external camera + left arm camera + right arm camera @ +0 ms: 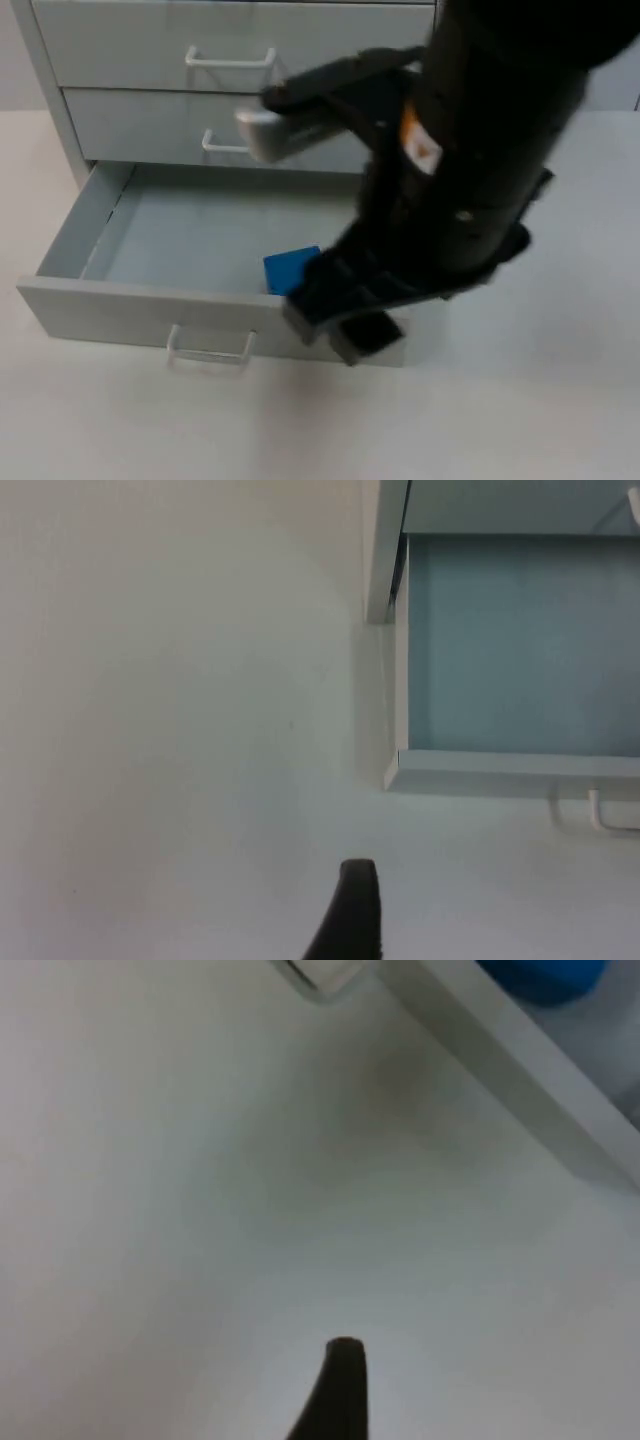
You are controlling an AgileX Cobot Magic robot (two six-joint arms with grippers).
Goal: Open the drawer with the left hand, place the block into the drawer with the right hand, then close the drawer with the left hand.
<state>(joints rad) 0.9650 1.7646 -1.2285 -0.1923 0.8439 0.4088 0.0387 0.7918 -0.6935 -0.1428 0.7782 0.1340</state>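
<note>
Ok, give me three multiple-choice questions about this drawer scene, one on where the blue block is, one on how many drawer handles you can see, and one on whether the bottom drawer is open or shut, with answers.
1. Where is the blue block?
A. inside the bottom drawer, near its front wall
B. on the table in front of the cabinet
C. on top of the cabinet

2. How many drawer handles show in the top view?
A. one
B. three
C. five

3. What state is the bottom drawer in?
A. pushed fully shut
B. pulled out, open
C. lifted out of the cabinet

Answers:
1 A, the block sits on the drawer floor just behind the front panel, beside the right gripper.
2 B, one handle on each of the two shut drawers and one on the open drawer's front.
3 B, its blue-grey floor is exposed in the top view and left wrist view.
</note>
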